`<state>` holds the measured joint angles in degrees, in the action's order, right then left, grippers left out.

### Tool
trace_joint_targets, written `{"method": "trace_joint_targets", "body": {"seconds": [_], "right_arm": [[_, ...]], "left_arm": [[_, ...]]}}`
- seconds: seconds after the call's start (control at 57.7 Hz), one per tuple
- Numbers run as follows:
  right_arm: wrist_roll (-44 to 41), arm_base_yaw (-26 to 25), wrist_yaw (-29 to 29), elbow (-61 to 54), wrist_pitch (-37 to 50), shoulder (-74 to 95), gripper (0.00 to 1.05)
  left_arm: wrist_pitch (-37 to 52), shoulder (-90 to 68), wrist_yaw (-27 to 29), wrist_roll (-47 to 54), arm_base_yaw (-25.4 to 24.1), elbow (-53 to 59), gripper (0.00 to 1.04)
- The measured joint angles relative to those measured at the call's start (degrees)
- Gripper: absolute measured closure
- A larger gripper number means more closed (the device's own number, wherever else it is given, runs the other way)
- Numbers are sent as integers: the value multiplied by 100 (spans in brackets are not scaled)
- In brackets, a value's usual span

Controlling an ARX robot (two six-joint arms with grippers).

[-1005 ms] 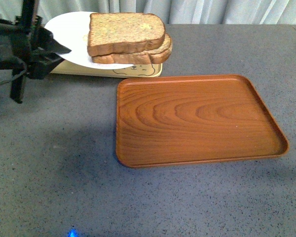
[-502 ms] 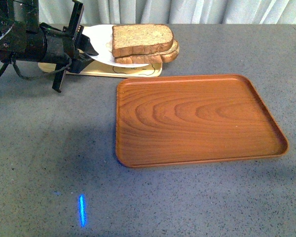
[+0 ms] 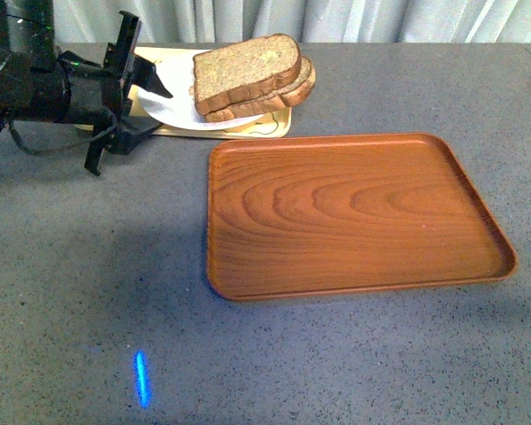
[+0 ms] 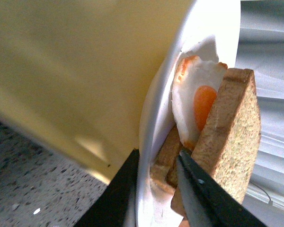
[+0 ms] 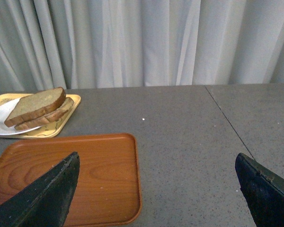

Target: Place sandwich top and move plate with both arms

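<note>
Front view, counts: one plain round white plate (image 3: 164, 108), two brown bread slices, two trays, one of my bulky black arms (image 3: 35, 84).
Front view, sandwich top: the larger squarish wholemeal slice (image 3: 246, 64) lies uppermost, on the smaller rounder brown slice (image 3: 296, 85), on the plate's right part.
Front view, plate: over the yellow rectangular bear tray (image 3: 265, 129), far left on the counter; I cannot tell whether it touches the tray.
Front view, left fingers (image 3: 150, 80): clamped on the plate's left rim.
Front view, wood tray: the brown wood-grain tray (image 3: 354, 212) lies just beside the yellow one, nearer me.
Front view, surface and room: grey speckled counter (image 3: 71, 292) with one small blue streak of light (image 3: 142, 379); pale pleated curtain (image 3: 336, 19) behind.
Left wrist view, counts: one fried egg (image 4: 195, 99), white with an orange yolk, between the two slices.
Left wrist view, grip: one black finger under the white rim, the other over it, against the bread's crust.
Right wrist view, right fingers (image 5: 42, 198): spread wide apart, holding nothing, over the counter and the wood tray's near corner.
Right wrist view, surroundings: one seam runs across the counter; the curtain fills the back.
</note>
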<state>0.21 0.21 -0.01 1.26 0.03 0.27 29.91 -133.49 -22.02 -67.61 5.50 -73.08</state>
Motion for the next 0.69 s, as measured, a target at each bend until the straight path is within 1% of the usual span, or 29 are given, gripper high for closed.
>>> {"method": "trace_joint_targets", "body": {"seconds": [0.087,0.139,0.156,0.225,0.295,0.329,0.347,0.364,0.381,0.416,0.45,0.468,0.52,0.554,0.572,0.606,0.693], "right_arm": [[0,0,0,0,0,0,9],[0,0,0,0,0,0,9],[0,0,0,0,0,0,9],[0,-2,0,0,0,0,9],[0,-2,0,0,0,0,9],[0,0,0,0,0,0,9],[0,0,0,0,0,0,9],[0,-2,0,0,0,0,9],[0,0,7,0,0,0,9],[0,0,0,0,0,0,9],[-2,0,0,0,0,-2,9],[0,0,0,0,0,-2,9],[0,0,0,0,0,0,9],[0,0,0,0,0,0,9],[0,0,0,0,0,0,9],[0,0,-2,0,0,0,9],[0,0,2,0,0,0,9]], "left_arm": [[197,256,-63,83,-144,367,48],[328,533,-127,179,-286,699,37],[435,693,-175,216,-365,887,32],[835,1220,-247,426,-605,1526,16],[1152,1620,-293,636,-767,2015,7],[1320,1843,-341,758,-852,2284,8],[1510,1939,-275,914,-881,2468,10],[1923,2011,96,1316,-879,2686,13],[2181,2048,304,1419,-876,2804,15],[3095,2140,1049,2387,-861,3220,22],[3657,2225,1397,2959,-857,3528,28],[3965,2288,1674,3401,-848,3720,31],[4400,2457,1912,4260,-826,4054,38],[4597,2671,2114,5060,-745,4321,46],[4634,2789,2179,5276,-702,4435,49],[4666,3073,2184,5814,-625,4708,58],[4662,3451,2173,6282,-546,5090,72]]}}
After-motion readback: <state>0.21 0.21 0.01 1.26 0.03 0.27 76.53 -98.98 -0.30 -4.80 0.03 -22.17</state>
